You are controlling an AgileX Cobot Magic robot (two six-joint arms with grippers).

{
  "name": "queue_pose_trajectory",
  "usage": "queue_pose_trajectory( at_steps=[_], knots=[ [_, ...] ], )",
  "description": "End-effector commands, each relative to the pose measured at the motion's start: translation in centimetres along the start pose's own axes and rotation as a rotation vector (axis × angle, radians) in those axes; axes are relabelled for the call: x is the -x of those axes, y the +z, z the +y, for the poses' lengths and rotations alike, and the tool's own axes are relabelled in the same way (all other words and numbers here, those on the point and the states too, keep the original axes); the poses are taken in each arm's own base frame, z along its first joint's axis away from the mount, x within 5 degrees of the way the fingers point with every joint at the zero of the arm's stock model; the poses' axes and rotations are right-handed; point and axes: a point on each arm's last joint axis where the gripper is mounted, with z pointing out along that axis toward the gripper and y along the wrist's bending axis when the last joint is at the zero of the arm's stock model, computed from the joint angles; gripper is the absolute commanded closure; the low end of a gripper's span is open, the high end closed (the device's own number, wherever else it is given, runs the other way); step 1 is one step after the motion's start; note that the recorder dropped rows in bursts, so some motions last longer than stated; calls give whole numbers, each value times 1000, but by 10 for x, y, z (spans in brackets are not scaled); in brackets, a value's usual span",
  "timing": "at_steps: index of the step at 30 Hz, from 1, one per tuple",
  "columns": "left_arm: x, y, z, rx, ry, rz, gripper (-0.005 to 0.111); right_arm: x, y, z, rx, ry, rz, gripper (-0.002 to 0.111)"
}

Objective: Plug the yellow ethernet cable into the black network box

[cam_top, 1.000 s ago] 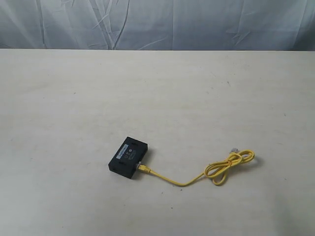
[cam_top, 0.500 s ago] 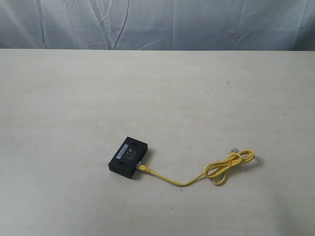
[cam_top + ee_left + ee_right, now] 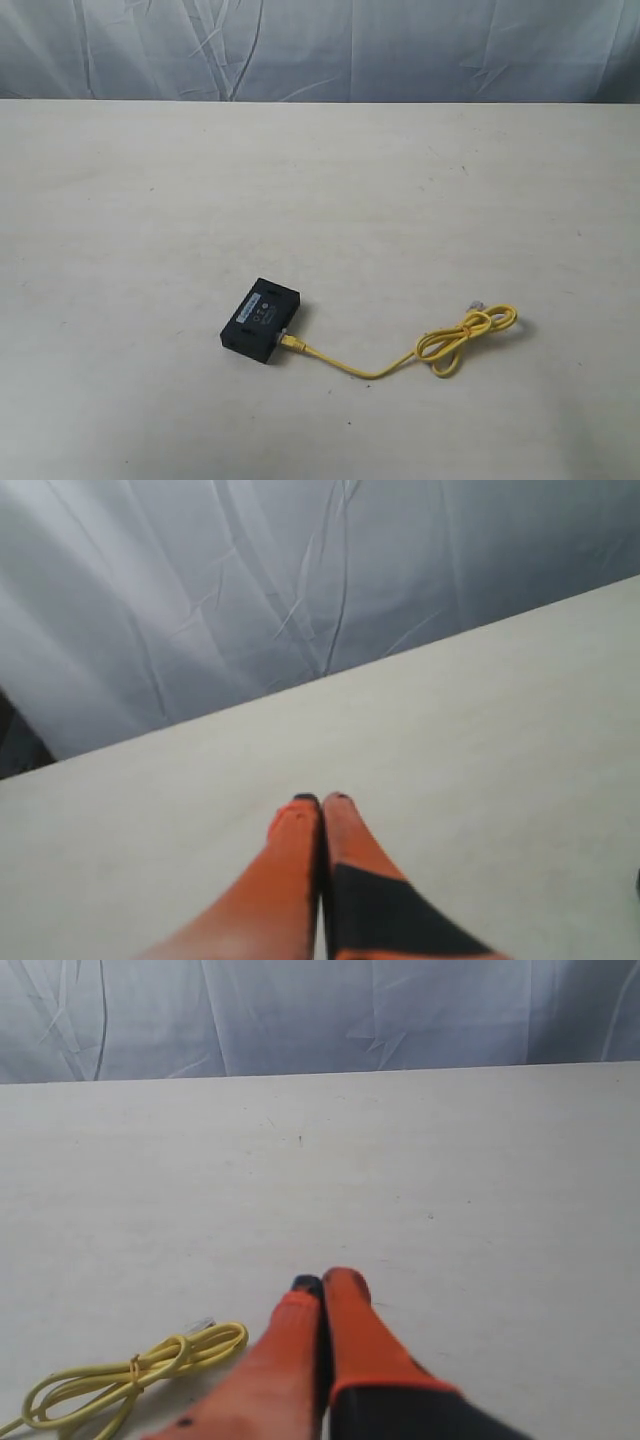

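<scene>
The black network box [image 3: 261, 321] lies flat on the table, front left of centre. One plug of the yellow ethernet cable [image 3: 370, 373] sits at the box's right edge, touching it at a port. The cord runs right to a small coiled loop bundle [image 3: 468, 336] with a clear plug at its far end. That loop bundle [image 3: 130, 1375] also shows in the right wrist view, beside my right gripper [image 3: 322, 1282], which is shut and empty. My left gripper [image 3: 321, 800] is shut and empty above bare table. Neither arm appears in the exterior view.
The pale table [image 3: 320, 200] stretches back to a wrinkled grey-blue cloth backdrop [image 3: 320, 50]. The table's far edge [image 3: 400, 655] runs across the left wrist view.
</scene>
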Motion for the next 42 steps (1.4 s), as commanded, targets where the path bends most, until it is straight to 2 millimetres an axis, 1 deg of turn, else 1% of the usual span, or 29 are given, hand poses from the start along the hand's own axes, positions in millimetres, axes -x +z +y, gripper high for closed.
queue_pose_trajectory(
  at_steps=[1,3,6,8,9,10,13,16,20,22,26,29,31,42],
  knots=[
    [-41,-7,2,122,-17,27,107,-1,0,0,-4,-5,-9,108],
    [-60,-12,1,181,-18,12,107,-1,0,0,-4,-5,-9,108],
    [-82,-18,-2,246,-15,-37,107,-1,0,0,-4,-5,-9,108],
    [-92,-22,-5,270,-11,-75,107,-1,0,0,-4,-5,-9,108],
    [-90,-26,-5,280,-6,-113,107,-1,0,0,-4,-5,-9,108],
    [-92,-27,-9,246,8,-104,107,-1,0,0,-4,-5,-9,108],
    [-94,-36,-16,218,120,-122,107,-1,0,0,-4,-5,-9,108],
    [-100,-35,-20,170,117,-68,107,-1,0,0,-4,-5,-10,108],
    [-100,-35,-21,159,103,-61,107,-1,0,0,-4,-5,-10,108],
    [-100,-35,-20,163,23,-67,107,-1,0,0,-4,-5,-10,108],
    [-103,-36,-15,219,-207,-59,107,-1,0,0,-4,-5,-10,108],
    [-103,-36,-14,225,-325,-74,107,-1,0,0,-4,-5,-10,108],
    [-103,-36,-14,225,-349,-76,107,-1,0,0,-4,-5,-10,108],
    [-104,-36,-14,227,-345,-75,107,-1,0,0,-4,-5,-10,108]
  ],
)
